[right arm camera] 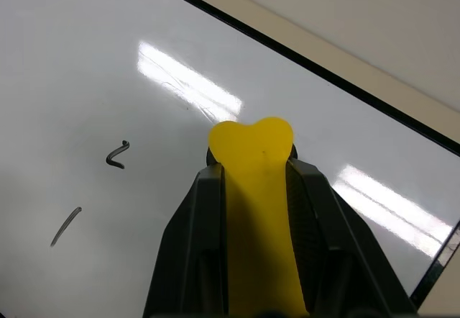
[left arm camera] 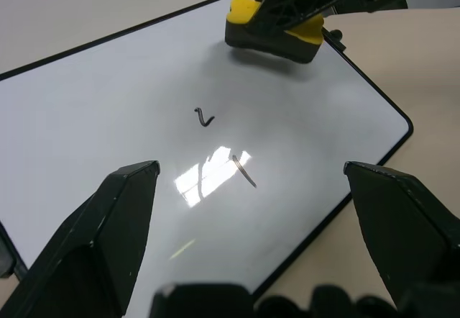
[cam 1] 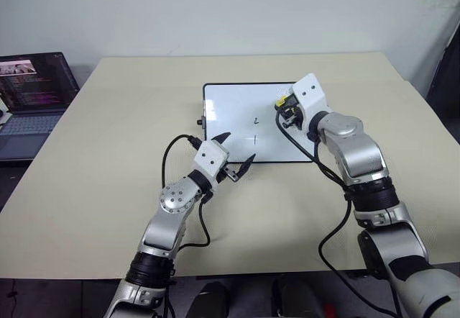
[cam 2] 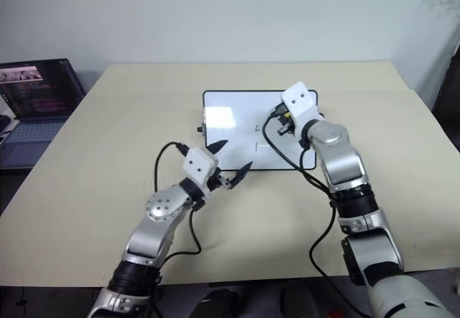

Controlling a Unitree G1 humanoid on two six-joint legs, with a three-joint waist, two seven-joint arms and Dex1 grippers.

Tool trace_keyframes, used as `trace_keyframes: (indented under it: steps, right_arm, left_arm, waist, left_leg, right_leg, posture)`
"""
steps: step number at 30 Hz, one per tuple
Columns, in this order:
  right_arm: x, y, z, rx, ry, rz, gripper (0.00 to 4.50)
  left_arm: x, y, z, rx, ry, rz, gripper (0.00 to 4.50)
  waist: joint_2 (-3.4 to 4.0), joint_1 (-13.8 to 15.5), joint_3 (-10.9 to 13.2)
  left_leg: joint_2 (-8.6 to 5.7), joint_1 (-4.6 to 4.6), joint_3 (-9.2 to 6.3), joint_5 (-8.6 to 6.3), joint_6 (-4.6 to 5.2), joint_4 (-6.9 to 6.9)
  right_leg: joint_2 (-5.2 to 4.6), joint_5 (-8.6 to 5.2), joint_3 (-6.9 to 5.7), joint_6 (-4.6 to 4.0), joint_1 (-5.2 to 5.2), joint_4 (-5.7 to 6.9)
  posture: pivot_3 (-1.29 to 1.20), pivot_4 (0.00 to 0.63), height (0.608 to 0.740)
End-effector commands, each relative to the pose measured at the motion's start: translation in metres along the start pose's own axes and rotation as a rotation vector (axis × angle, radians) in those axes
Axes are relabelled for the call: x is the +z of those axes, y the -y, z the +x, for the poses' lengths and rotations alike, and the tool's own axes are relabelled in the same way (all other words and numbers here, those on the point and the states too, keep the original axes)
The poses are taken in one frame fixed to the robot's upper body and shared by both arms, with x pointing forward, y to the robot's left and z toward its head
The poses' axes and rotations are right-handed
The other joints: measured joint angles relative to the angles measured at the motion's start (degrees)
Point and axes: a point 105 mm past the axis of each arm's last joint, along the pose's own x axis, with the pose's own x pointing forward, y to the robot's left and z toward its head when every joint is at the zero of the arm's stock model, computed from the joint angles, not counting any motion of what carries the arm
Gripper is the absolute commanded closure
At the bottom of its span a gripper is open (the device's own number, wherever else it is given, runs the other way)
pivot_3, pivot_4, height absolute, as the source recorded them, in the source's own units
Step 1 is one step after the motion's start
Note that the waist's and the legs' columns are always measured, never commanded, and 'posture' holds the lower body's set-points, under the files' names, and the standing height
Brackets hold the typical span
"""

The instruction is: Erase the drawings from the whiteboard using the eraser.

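Two thin black marks [right arm camera: 93, 188] remain on your glossy black-framed whiteboard [cam 1: 230, 102].
Your right gripper [right arm camera: 251, 188] clamps the small yellow eraser block [right arm camera: 253, 152] just beside them; left gripper [cam 1: 236, 154] gapes empty.

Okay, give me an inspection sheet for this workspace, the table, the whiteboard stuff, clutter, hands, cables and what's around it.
Surface: beige table, bare around the board.
Job's things: whiteboard lies flat; two drawings remain, a squiggle and a stroke; yellow eraser is above the board, contact not clear.
Clutter: nothing seen.
Hands: right hand shut on the eraser; left hand open at the board's near edge, holding nothing.
Cables: black cables loop along both arms, one crossing the board's near right corner.
Surroundings: open laptop to the left; pale wall behind.
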Motion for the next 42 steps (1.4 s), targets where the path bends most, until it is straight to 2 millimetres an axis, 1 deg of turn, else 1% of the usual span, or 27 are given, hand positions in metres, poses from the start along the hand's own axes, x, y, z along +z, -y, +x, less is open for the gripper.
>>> trace_keyframes:
  steps: [1,5,8,12,18,32,42]
  right_arm:
    - [0.016,0.007,-0.010,-0.003,0.065,0.012,3.64]
    - [0.016,0.006,-0.011,0.000,0.067,0.023,3.64]
    - [0.016,0.004,-0.010,0.002,0.071,0.025,3.64]
    - [0.019,0.000,-0.009,0.009,0.081,0.025,3.64]
    - [0.022,0.000,-0.006,0.007,0.089,0.026,3.64]
    - [0.027,-0.004,0.000,0.013,0.099,0.035,3.64]
    - [0.041,-0.018,0.007,0.042,0.155,0.041,3.64]
  left_arm:
    - [0.010,0.001,-0.011,-0.010,0.031,-0.005,0.00]
    - [0.006,-0.001,-0.017,0.000,0.013,-0.003,0.00]
    - [0.005,-0.005,-0.015,0.018,0.007,0.006,0.00]
    - [0.004,-0.006,-0.013,0.014,0.003,0.003,0.00]
    - [0.007,-0.014,-0.012,0.048,0.021,-0.087,0.00]
    - [0.003,-0.015,-0.014,0.058,-0.005,-0.065,0.00]
    - [0.003,-0.015,-0.013,0.055,-0.006,-0.058,0.00]
  waist:
    - [0.00,0.00,0.00]
    - [0.00,0.02,0.01]
    - [0.00,0.03,0.01]
    - [0.00,0.02,0.01]
    - [0.00,0.01,0.01]
    - [0.00,0.00,0.01]
    - [0.01,-0.04,0.01]
  left_leg:
    - [0.00,-0.01,0.00,0.00,0.01,0.00]
    - [0.02,-0.01,0.00,-0.01,0.01,0.00]
    - [0.02,-0.01,0.00,-0.01,0.02,0.00]
    - [0.01,-0.01,0.02,-0.01,0.02,0.00]
    - [0.01,-0.01,0.01,-0.01,0.01,0.00]
    - [0.01,-0.01,0.01,-0.01,0.01,0.00]
    - [0.02,0.00,0.01,-0.01,0.01,0.00]
  right_leg:
    - [0.00,0.00,0.00,0.00,0.00,-0.01]
    - [-0.01,0.00,-0.01,0.00,0.00,-0.01]
    - [0.00,0.00,-0.01,0.00,0.00,-0.01]
    - [0.00,0.00,-0.01,0.00,0.00,-0.02]
    - [0.00,0.00,-0.01,0.00,0.00,-0.02]
    - [0.00,0.00,-0.01,0.00,0.00,-0.02]
    - [0.00,0.00,-0.01,-0.01,0.00,-0.02]
  posture:
    - [0.00,0.150,0.740]
    - [0.00,0.150,0.740]
    - [0.00,0.150,0.740]
    - [0.00,0.150,0.740]
    - [0.00,0.150,0.740]
    - [0.00,0.150,0.740]
    - [0.00,0.150,0.740]
